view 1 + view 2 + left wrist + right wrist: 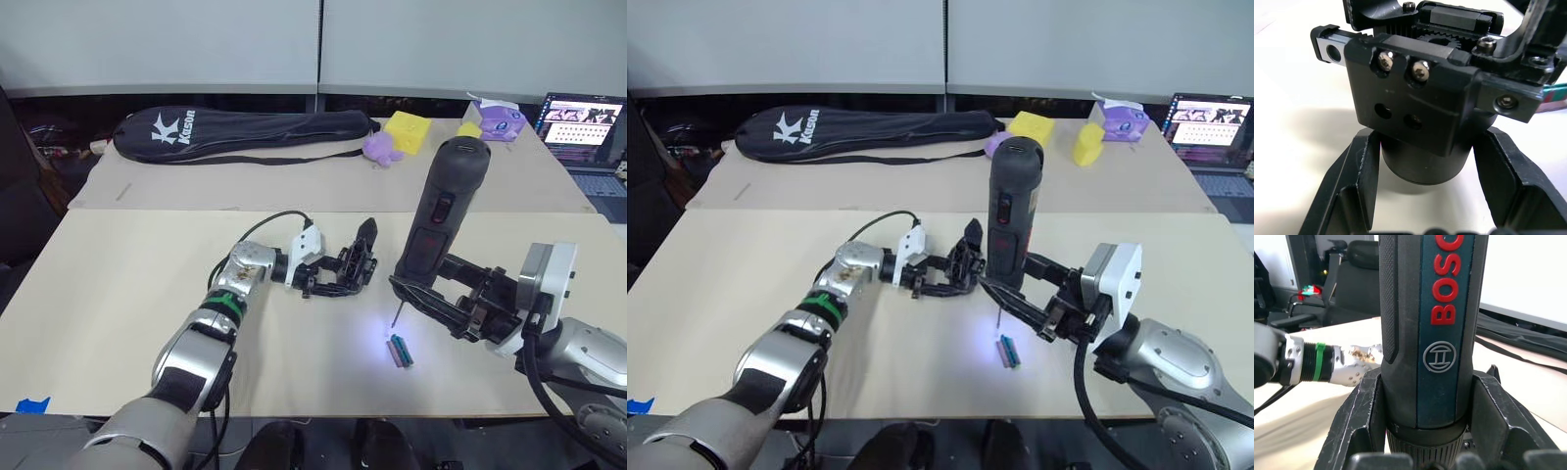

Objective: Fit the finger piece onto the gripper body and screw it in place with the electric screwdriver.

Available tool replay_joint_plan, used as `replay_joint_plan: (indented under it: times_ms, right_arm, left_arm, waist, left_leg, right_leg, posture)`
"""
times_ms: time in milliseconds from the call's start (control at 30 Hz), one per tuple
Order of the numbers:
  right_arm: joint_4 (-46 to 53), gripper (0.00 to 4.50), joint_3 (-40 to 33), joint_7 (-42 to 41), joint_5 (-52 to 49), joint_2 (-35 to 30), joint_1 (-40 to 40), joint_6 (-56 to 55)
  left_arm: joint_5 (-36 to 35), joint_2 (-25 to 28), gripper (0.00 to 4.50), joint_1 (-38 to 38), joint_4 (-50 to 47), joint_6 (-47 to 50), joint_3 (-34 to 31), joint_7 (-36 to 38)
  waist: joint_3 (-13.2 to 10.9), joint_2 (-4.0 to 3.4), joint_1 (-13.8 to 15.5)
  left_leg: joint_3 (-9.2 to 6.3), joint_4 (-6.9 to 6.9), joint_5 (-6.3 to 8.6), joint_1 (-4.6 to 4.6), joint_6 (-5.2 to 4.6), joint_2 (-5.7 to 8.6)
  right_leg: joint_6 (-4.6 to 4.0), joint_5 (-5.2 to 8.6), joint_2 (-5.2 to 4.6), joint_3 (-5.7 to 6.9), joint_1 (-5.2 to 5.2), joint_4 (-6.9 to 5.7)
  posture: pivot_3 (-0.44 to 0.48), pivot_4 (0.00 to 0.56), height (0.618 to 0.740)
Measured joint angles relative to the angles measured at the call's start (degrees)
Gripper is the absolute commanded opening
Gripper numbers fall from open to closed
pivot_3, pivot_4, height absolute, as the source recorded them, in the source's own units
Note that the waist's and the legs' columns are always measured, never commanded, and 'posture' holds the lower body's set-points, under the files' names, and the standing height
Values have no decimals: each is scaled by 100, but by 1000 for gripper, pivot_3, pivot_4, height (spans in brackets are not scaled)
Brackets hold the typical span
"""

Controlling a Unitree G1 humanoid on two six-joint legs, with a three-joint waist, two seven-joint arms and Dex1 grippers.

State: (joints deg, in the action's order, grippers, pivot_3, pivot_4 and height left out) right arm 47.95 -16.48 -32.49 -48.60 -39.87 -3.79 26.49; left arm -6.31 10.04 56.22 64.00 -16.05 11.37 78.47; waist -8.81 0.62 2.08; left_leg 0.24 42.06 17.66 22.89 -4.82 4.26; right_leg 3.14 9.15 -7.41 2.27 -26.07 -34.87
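Grippers both grip: the left gripper (338,276) clamps the gripper body (1420,98) on the beige table (118,294), the right gripper (431,299) pinches the upright electric screwdriver (441,211), its bit near a green block (400,350).

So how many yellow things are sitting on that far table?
2. One yellow block lies beside the racket bag's end; the other stands further right, by the purple tissue pack. The screwdriver may hide more.
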Motion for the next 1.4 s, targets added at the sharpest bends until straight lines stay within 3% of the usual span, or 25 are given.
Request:
replay_joint_plan:
  times_ms: [200,333,367,567,900,1333,1400]
  right_arm:
    - [87,1911,-3,34,0,0,-84,0]
    - [146,1911,-3,47,-38,0,-25,0]
    - [148,1911,-3,47,-74,0,-14,0]
    - [146,1911,-2,61,-251,-63,122,8]
    - [-20,1911,-4,-160,-993,-615,740,288]
    - [-738,1911,157,-382,-1876,-892,2147,796]
    - [-837,1911,265,-342,-2043,-882,2522,893]
  left_arm:
    - [416,-66,2280,6,448,-513,19,-150]
    - [483,-93,4256,3,570,-440,-49,-305]
    - [507,-82,4500,2,572,-424,-54,-305]
    - [506,101,4500,-324,115,-392,-180,-283]
    - [96,53,4500,-2163,-2938,914,-306,-1121]
    - [275,-228,4500,-2281,-3271,1109,-26,-2164]
    - [274,-259,3624,-2258,-3233,1098,-8,-2183]
  waist:
    - [-2,3,3]
    - [-2,4,8]
    - [-2,4,7]
    - [-2,4,-1]
    - [-1,1,-3]
    - [-1,1,40]
    - [-1,1,43]
  left_leg:
    - [8,14,6,1,-10,-3]
    - [5,30,27,-2,-47,-4]
    - [4,31,27,-3,-46,-4]
    - [4,25,4,-4,-5,-6]
    - [-2,26,5,-6,-4,-9]
    - [-4,25,4,-6,-1,-9]
    - [-8,24,4,-6,-1,-9]
  right_leg:
    - [3,-1,-2,-4,3,0]
    - [4,-2,-3,-5,5,2]
    - [4,-2,-3,-5,4,1]
    - [4,-2,-2,-5,-1,-5]
    - [4,-2,-6,-12,2,6]
    - [3,-3,-16,-13,2,10]
    - [3,-3,-16,-10,2,9]
  posture:
    - [0,150,723]
    - [0,150,723]
    - [0,150,723]
    - [0,150,723]
    - [0,150,723]
    - [0,150,723]
    - [0,150,723]
